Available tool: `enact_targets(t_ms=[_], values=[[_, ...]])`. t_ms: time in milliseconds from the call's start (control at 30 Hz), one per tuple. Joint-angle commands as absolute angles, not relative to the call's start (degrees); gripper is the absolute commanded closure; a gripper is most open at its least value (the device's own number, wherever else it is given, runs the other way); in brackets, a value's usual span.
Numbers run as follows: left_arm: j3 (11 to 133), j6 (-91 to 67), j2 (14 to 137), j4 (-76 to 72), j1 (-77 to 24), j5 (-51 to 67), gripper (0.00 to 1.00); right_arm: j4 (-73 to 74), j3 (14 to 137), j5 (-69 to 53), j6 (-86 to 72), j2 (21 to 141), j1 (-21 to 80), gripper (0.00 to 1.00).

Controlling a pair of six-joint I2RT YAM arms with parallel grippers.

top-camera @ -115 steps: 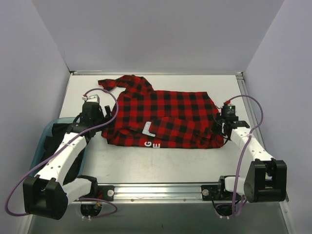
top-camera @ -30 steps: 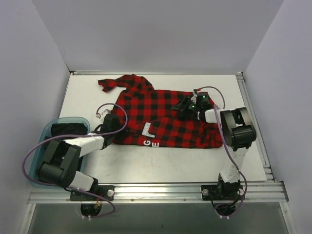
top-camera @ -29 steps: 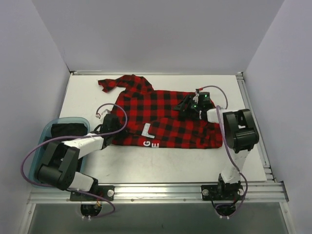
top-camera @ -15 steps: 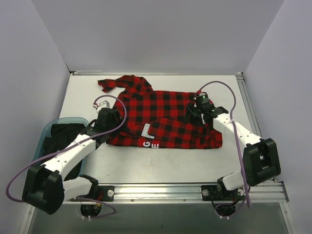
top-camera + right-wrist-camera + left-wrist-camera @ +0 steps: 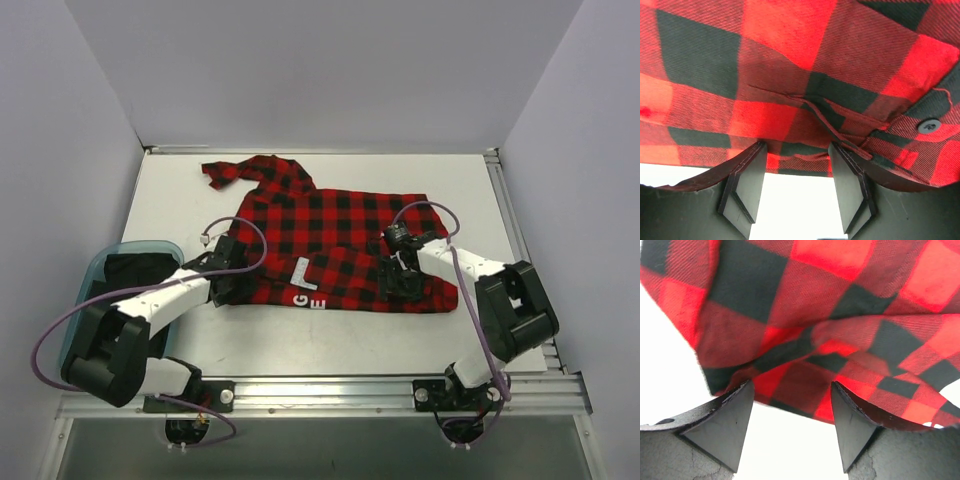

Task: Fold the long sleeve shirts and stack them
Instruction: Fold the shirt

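One red-and-black checked long sleeve shirt (image 5: 340, 225) lies partly folded on the white table, with white lettering (image 5: 306, 283) near its front hem and a sleeve (image 5: 225, 171) trailing to the back left. My left gripper (image 5: 238, 283) sits at the shirt's left front edge. In the left wrist view it (image 5: 791, 390) is open, bare table between the fingers and the cloth (image 5: 805, 305) just past the tips. My right gripper (image 5: 400, 283) is low over the right front part of the shirt. It (image 5: 796, 150) is open too, the hem (image 5: 800, 170) lying at its fingertips.
A blue bin (image 5: 85, 290) holding dark cloth stands at the left by the left arm. A metal rail (image 5: 330, 390) runs along the table's near edge. Grey walls close in the back and both sides. A shirt button (image 5: 929, 125) shows at the right.
The left gripper has opened and slid to the shirt's left front edge. The right arm has moved from the back of the shirt's right part down to its right front hem.
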State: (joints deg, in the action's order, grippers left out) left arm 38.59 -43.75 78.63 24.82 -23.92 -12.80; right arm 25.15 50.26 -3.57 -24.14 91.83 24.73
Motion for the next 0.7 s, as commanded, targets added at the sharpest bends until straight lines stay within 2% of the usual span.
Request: enact_targets(t_ms=[0,200,300,400,533,667], values=[[33.0,-47.6,74.4,30.7,-24.0,-11.4,0.28,34.3,45.6,-2.4,-24.8,87.7,24.6,0.46],[27.0,-51.9,59.3,38.1,-24.3,-7.5,0.28,38.7,40.4,-3.6,-27.9,79.7,24.3,0.45],[28.9,-52.6,50.4,43.0,-25.6,-7.9,0.28,40.2,42.0,-2.4,-28.0,73.5,24.3,0.45],[33.9,-51.6,46.7,45.5,-25.8,-8.0,0.27,40.8,46.1,-1.1,-26.9,69.0,24.3,0.45],[42.0,-46.9,50.3,45.4,-25.9,-9.8,0.24,39.4,51.7,1.5,-25.8,67.9,24.5,0.45],[48.6,-43.1,60.0,40.1,-25.9,-11.3,0.23,35.4,53.8,0.5,-25.7,71.8,25.0,0.45]])
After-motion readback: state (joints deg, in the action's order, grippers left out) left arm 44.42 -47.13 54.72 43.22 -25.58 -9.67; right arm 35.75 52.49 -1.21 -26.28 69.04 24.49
